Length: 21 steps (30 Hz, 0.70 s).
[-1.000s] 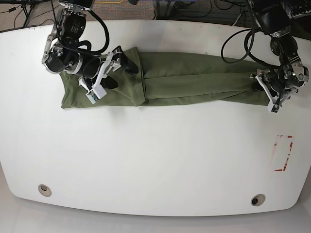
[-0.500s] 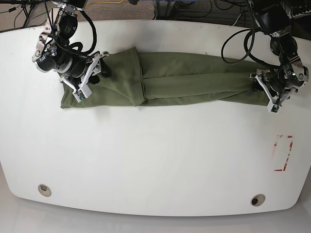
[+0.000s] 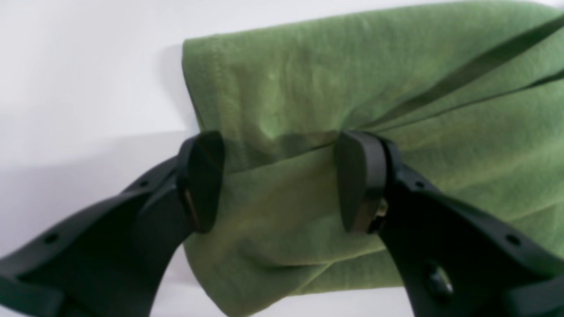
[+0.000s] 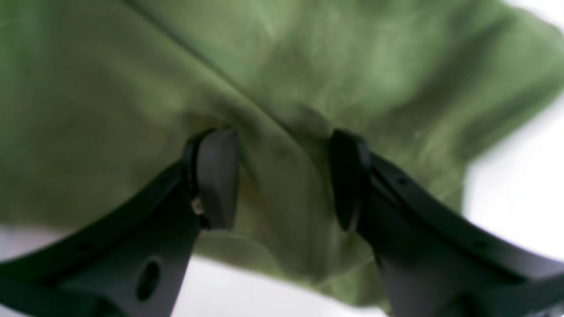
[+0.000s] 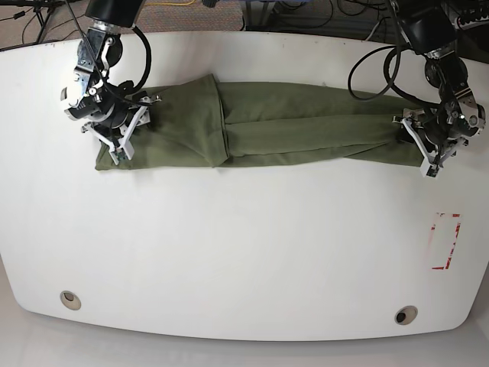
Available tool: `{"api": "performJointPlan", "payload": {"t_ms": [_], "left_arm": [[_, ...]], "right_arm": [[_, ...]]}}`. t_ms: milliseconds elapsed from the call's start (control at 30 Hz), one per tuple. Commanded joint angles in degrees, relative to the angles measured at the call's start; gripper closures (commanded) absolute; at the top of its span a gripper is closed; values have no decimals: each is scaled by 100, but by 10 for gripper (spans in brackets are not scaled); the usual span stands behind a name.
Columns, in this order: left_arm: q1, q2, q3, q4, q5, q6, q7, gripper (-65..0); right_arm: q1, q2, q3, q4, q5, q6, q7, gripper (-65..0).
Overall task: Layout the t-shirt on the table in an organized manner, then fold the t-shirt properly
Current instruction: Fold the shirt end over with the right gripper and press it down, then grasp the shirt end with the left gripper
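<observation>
Olive cloth: t-shirt (image 5: 290, 126) in a long band across the counter (image 5: 244, 245).
Left end effector (image 3: 282, 185): spread, straddling one end, ready to pinch.
Right end effector (image 4: 282, 180): apart over the other end.

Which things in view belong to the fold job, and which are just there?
Job:
- t-shirt
- table
- left claw
- right claw

Just there:
- red-and-white tape rectangle
- two grommet holes
- cables behind the table

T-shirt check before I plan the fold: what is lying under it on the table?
Only the white table shows around the folded t-shirt. Whatever lies beneath is covered by cloth, and both tools hide its ends.
</observation>
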Motion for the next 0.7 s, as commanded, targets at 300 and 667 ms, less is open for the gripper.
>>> {"api": "performJointPlan", "payload": {"t_ms": [300,667], "left_arm": [[-173,-43,-69,99,-58,-6,16,-378],[-665,-263,-1072,63,-1605,-6,1088,-407]], "right_arm": [[297,225,18,-806,-226,3,541,-201],[367,225,18,-806,-235,3,541,-200]]}}
